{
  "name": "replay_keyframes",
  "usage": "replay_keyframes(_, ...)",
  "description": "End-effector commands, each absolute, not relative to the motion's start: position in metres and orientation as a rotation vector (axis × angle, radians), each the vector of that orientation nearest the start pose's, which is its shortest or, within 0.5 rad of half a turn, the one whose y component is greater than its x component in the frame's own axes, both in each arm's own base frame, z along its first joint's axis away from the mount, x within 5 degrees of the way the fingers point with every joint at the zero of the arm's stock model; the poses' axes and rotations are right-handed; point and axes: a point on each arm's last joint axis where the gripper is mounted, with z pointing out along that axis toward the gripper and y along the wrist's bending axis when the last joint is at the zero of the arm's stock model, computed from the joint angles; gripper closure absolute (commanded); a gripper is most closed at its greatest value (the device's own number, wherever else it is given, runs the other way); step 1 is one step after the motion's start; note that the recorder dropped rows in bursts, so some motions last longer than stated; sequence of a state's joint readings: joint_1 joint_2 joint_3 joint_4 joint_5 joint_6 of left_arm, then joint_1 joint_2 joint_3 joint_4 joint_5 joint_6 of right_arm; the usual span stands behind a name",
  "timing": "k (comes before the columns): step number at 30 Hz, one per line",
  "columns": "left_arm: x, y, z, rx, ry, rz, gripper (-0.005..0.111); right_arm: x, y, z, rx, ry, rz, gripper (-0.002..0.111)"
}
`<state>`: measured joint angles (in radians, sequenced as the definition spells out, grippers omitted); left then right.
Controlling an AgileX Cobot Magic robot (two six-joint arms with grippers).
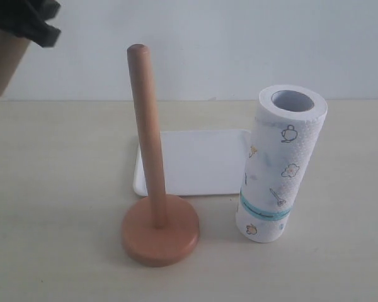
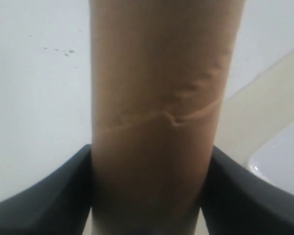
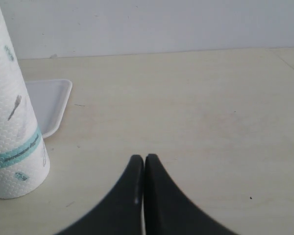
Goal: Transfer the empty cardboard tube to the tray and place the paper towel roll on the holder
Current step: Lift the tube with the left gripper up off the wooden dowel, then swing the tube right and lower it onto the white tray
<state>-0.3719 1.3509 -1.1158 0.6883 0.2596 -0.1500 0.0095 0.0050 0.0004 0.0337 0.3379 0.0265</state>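
My left gripper [image 1: 25, 25] is high at the top left corner of the exterior view, shut on the empty cardboard tube [image 1: 3, 66]. The brown tube [image 2: 159, 112] fills the left wrist view between the two black fingers [image 2: 49, 196]. The wooden holder [image 1: 157, 226] stands in the middle with its post bare. Behind it lies the white tray [image 1: 201, 162], with nothing on it. To the holder's right the paper towel roll [image 1: 280, 163] stands upright, also seen as the roll [image 3: 12, 127] in the right wrist view. My right gripper [image 3: 144, 159] is shut and holds nothing, well above the table to the roll's right.
The pale table [image 1: 50, 189] stretches around everything. A white wall [image 1: 208, 44] closes off the back. A corner of the tray [image 2: 284, 161] shows to the right of the tube in the left wrist view.
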Motion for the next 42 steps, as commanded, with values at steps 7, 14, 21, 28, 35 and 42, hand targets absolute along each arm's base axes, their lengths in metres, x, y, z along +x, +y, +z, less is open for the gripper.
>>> replay_keyframes(7, 0.354, -0.089, 0.282, 0.827, 1.952, 0.290, 0.103, 0.054, 0.001, 0.184, 0.031, 1.812, 0.054, 0.108)
replay_keyframes(14, 0.367, -0.092, 0.259, 0.841, 1.968, 0.247, 0.103, 0.054, 0.001, 0.184, 0.031, 1.812, 0.054, 0.108)
replay_keyframes(21, 0.381, -0.122, 0.235, 1.041, 1.924, 0.271, 0.103, 0.054, 0.001, 0.184, 0.031, 1.812, 0.054, 0.108)
replay_keyframes(28, 0.402, -0.135, 0.245, 0.932, 1.921, 0.201, 0.103, 0.054, 0.001, 0.184, 0.031, 1.812, 0.054, 0.108)
replay_keyframes(35, 0.407, -0.173, 0.243, 1.200, 1.805, 0.292, 0.103, 0.054, 0.001, 0.184, 0.031, 1.812, 0.054, 0.108)
replay_keyframes(42, 0.413, -0.192, 0.220, 1.235, 1.832, 0.239, 0.103, 0.054, 0.001, 0.184, 0.031, 1.812, 0.054, 0.108)
